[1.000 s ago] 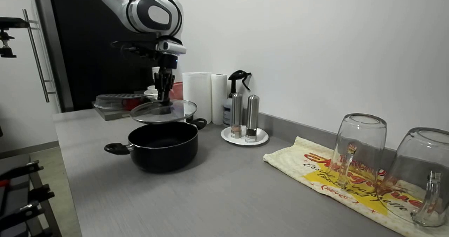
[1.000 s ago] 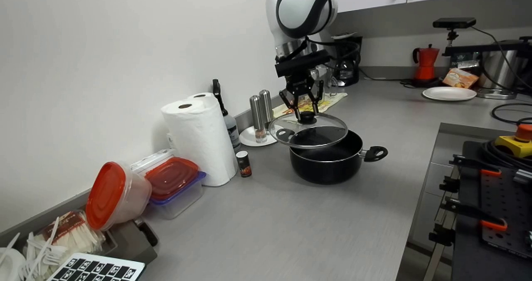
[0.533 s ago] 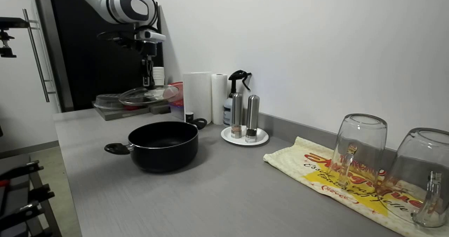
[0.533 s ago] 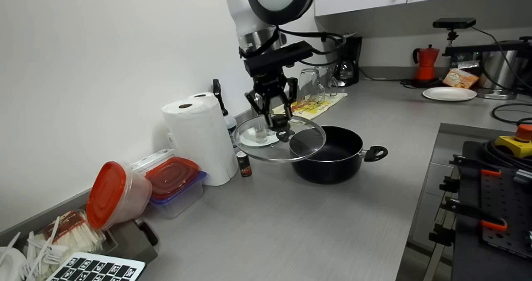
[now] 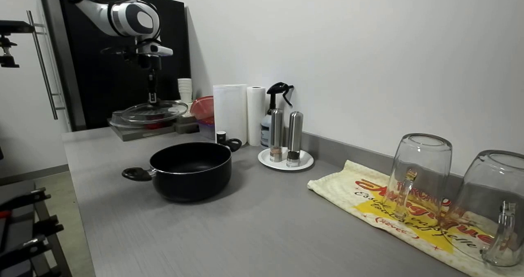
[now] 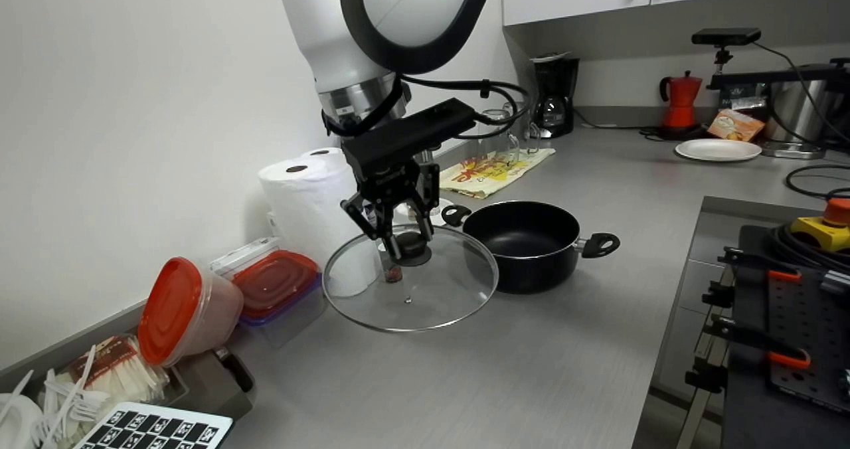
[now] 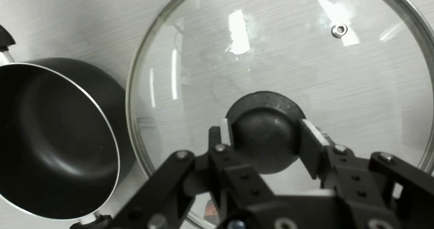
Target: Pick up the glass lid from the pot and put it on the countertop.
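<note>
Tub (image 6: 216, 313), round & tilted w/ red top facing L, sits well over to the L in an exterior view; next along from where I stand, paper towel rolls (image 6: 309, 220), white & upright; then the glass lid (image 6: 435, 293), up in the air over the grey countertop (image 6: 425, 396), just L of the pot (image 6: 534, 273); clear round pane, thin silvery rim, black knob (image 7: 266, 141) at ctr on a wider black collar, plus a small metal-ringed vent hole (image 7: 339, 30) nearer the edge; on the wrist view I get bright white glare patches on the glass, & the countertop grain shows thru; a bit of the paper towel rolls shows thru as well, seen from outside; black gripper (image 6: 409, 240) reaches down from above, jaws clamped on the knob, one each side, so it has the lid by that; can't tell if the pane hangs dead level; R of it the pot stands on the countertop, black, open-topped, two black handles; behind it, a printed cloth (image 6: 475, 184); farther R, a red moka pot (image 6: 682, 103) & a white plate (image 6: 717, 149), both well apart from the lid.
</note>
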Motion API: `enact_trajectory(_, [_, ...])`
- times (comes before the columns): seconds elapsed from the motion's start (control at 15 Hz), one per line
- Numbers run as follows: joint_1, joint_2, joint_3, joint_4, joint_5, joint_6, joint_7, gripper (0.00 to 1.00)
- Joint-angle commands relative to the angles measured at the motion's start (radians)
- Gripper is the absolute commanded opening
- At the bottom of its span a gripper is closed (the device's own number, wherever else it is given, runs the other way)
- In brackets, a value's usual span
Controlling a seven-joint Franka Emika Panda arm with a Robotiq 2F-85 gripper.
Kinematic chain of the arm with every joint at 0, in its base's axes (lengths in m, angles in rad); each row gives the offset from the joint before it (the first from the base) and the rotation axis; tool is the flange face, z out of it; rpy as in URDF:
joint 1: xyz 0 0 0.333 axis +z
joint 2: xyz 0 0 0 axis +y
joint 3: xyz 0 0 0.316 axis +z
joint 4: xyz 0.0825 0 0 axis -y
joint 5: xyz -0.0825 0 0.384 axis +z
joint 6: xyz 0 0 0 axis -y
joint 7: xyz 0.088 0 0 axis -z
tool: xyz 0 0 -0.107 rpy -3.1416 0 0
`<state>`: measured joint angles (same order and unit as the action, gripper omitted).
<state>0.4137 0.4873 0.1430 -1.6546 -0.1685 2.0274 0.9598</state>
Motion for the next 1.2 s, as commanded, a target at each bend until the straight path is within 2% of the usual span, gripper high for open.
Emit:
enact_trajectory(0.0, [0.018,0.075,0.0,0.071,-0.007,0.007,-0.044,0.24])
enact_trajectory(0.67, [0.044,0.2,-0.011,0.044,0.008,0.044,-0.041,0.24])
enact_trajectory(1.13, [0.12,0.248,-0.047,0.019,-0.054,0.088,-0.001,0.24])
